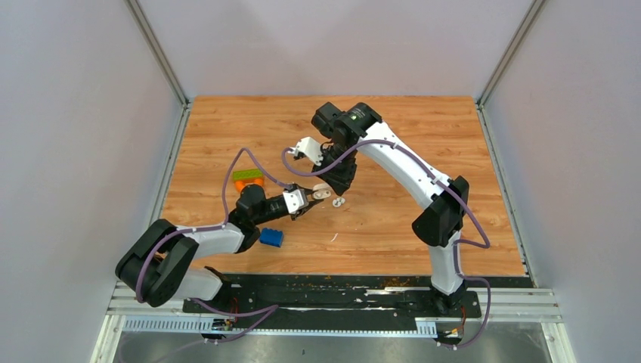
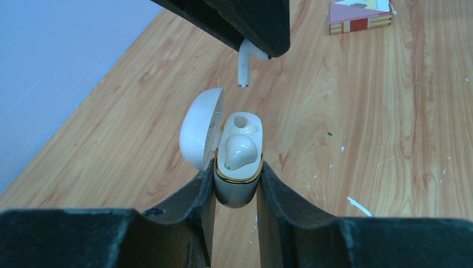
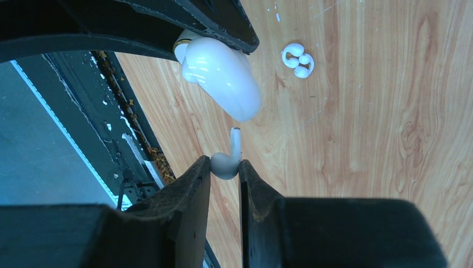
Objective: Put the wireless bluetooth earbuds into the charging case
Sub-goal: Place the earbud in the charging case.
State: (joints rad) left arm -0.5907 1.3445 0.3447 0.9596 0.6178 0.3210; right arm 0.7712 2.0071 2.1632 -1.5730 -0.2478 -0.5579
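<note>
- Table (image 1: 453,151): wood-grain top that carries everything listed below. The work goes on near its middle, within reach of both arms.
- Right arm (image 1: 401,162): reaches in from the right and bends down over the centre, so its load hangs above the case rather than beside it.
- Left arm (image 1: 204,240): lies low and stretches toward the centre. I judge it is acting as a holder, offering the case up to the other arm.
- Left gripper (image 2: 237,178): jaws closed tight on the lower body of the charging case, one finger on each flank. This leaves the case mouth uncovered.
- Right gripper (image 3: 225,166): jaws nearly together, pinching the bulb of the stemmed earbud. The stem is left free to go in first.
- Green and orange brick (image 1: 248,180): sits behind the left arm and has no part in the task.
- Blue brick (image 1: 271,237): sits beside the left forearm, also idle.
- Charging case (image 2: 237,195): white with a gold rim, held clear of the table with its mouth toward the right gripper.
- Lid (image 2: 198,134): swung open to one side, so it does not block the way in.
- Seated earbud (image 2: 240,152): already in the nearer socket.
- Empty socket (image 2: 242,123): the farther one, open and waiting.
- Stemmed earbud (image 2: 244,67): just beyond the case mouth, near it but not touching. Its stem points toward the empty socket, so it appears to be lined up for insertion, not yet begun.
- White curled piece (image 3: 297,60): loose on the table beside the case. It is not another earbud.
</note>
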